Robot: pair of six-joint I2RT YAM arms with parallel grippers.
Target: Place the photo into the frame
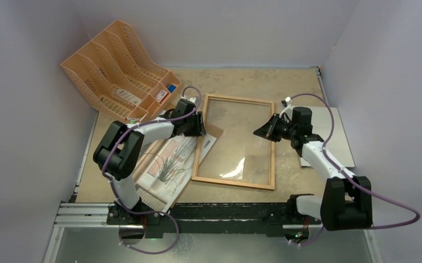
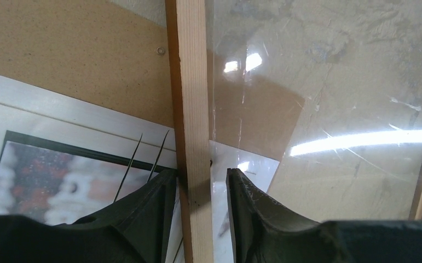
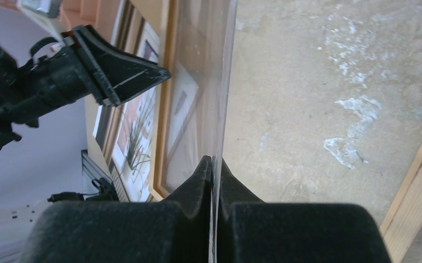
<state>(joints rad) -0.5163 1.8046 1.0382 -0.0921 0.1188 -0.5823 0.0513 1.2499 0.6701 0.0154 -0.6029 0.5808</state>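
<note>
Right gripper (image 3: pixel 213 164) is pinched tight on the edge of a clear pane (image 3: pixel 219 82), held up over the frame (image 1: pixel 272 148), which lies mid-table. Left gripper (image 2: pixel 200 178) sits astride the frame's left rail with its jaws apart. I see the photo (image 1: pixel 167 164) face up just left of that rail.

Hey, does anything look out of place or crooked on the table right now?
Yes. The photo lies crooked, one corner tucked under the frame's left rail instead of inside it. The clear pane is pinched in the right gripper's jaws and lifted at that edge, not seated flat in the frame.
</note>
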